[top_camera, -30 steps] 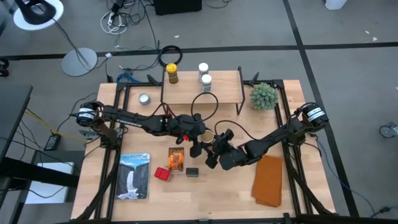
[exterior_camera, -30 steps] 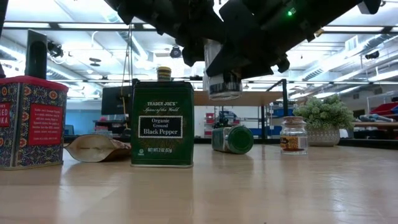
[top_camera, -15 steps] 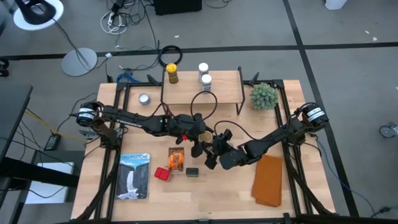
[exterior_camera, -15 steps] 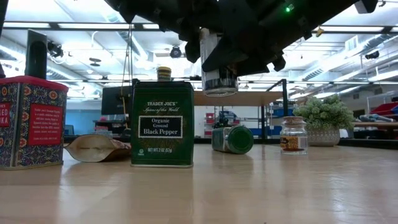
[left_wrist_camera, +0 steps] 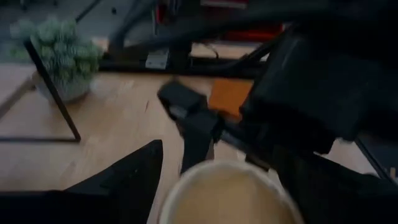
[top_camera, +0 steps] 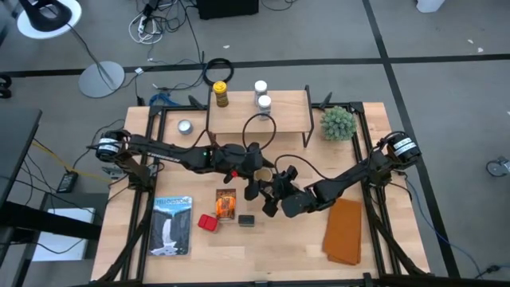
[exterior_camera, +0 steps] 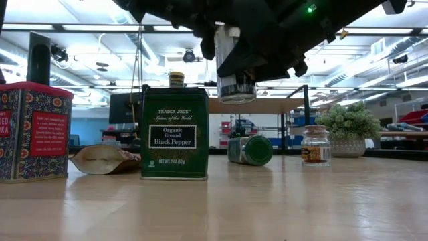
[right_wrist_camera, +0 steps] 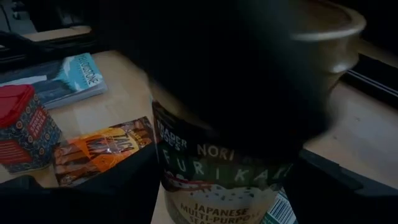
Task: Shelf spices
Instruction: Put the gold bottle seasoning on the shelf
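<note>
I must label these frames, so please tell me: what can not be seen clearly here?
- High view: the grippers overlap; the arms hide who holds the raised jar.
- Low view: red tin cut by the edge.
- Left wrist view: blurred.
- Right wrist view: jar label partly shadowed.

Lighting: even, from ceiling strip lights (exterior_camera: 80, 28) visible in the low view; overhead picture bright, shadows soft. Low view: arms overhead backlit to near silhouette; black pepper tin (exterior_camera: 174, 132) sharp, room behind softer. Left wrist view: blurred throughout, tan lid (left_wrist_camera: 229, 193) out of focus. Right wrist view: dim, furikake jar (right_wrist_camera: 217, 171) label legible, foreground dark and smeared.
</note>
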Tool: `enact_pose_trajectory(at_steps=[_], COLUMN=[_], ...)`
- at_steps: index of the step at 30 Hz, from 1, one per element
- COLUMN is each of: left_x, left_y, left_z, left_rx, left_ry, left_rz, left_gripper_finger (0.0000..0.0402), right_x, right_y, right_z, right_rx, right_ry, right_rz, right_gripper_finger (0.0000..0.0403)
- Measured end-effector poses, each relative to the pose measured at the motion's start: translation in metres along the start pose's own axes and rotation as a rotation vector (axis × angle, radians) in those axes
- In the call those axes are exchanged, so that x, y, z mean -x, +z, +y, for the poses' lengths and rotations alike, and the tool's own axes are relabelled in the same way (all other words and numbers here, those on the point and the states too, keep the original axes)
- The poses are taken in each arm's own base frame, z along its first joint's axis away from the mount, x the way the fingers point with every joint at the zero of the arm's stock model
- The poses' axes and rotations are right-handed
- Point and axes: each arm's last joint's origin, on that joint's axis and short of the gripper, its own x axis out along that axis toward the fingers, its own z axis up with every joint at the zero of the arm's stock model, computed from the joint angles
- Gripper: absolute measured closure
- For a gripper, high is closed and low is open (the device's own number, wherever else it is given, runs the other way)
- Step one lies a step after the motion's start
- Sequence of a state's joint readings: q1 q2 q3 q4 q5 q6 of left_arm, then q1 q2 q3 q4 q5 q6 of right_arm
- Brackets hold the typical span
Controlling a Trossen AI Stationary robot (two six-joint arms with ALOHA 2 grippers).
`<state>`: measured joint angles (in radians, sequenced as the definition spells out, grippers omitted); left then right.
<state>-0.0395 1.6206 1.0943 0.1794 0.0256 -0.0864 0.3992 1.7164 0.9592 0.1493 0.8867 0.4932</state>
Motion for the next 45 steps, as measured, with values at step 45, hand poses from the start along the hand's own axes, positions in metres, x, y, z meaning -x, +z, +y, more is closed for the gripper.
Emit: enact_pose_trajectory(at_steps=[45], left_x=[0.161], left_y=[-0.108], left_z=[0.010], left_rx=[0.140], left_ry=[0.143], left_rz=[-0.328], left_gripper_finger=[0.0094], right_x=[-0.030], right_y=[0.076], right_z=[-0.098], right_rx=[-0.089], right_ry=[-0.555], right_rz=[-0.197], right_gripper_finger=[0.0120])
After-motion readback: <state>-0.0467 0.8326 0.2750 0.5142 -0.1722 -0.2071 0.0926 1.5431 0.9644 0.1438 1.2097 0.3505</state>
